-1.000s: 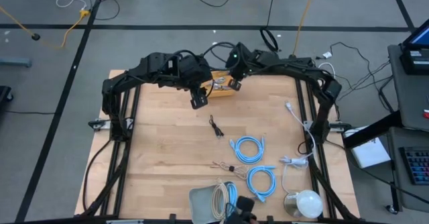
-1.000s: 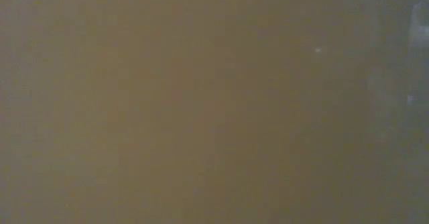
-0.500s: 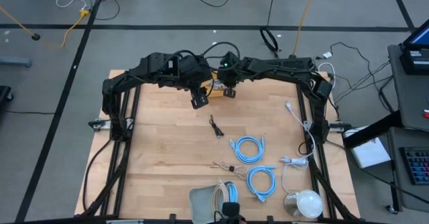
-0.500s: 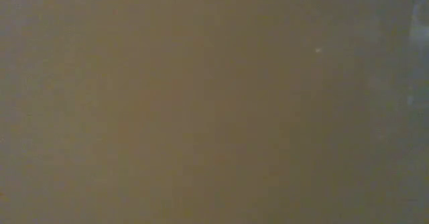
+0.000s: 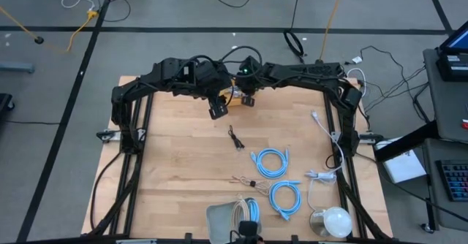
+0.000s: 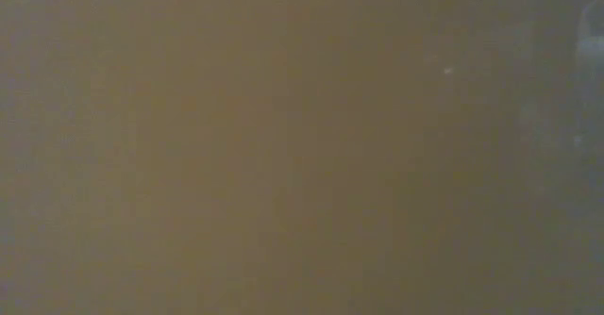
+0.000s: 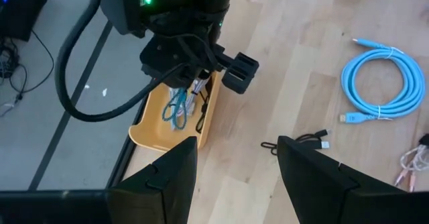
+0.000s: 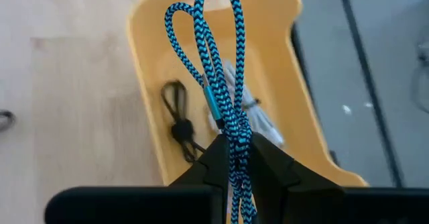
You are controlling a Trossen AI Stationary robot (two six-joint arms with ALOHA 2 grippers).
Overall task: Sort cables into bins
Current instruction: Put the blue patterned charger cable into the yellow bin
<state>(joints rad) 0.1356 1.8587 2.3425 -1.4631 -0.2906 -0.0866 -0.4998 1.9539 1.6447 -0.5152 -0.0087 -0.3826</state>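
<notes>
**Sorting partly done, several cables left**

The right gripper [image 8: 231, 158], jaws clenched on a teal cable [image 8: 216, 56], hangs over the orange bin [image 8: 153, 23] at the bench's [image 5: 175, 156] 12 o'clock edge. It already holds a black cable [image 8: 178, 125]. The left gripper [image 7: 236, 158] hovers alongside, jaws released. Two blue coils [image 5: 270, 162] and another black cable [image 5: 235, 138] wait mid-bench; the grey bin [image 5: 218, 218] at 6 o'clock holds coils.

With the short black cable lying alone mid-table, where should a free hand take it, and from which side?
Grip the short thin black cable across its bunched middle, coming straight down from above. It lies flat on the bare wooden table, apart from the coiled light-blue cables, so nothing blocks a top approach. The left hand, open, hangs nearest; the right hand holds a braided teal cable over the orange-yellow plastic bin.
</notes>
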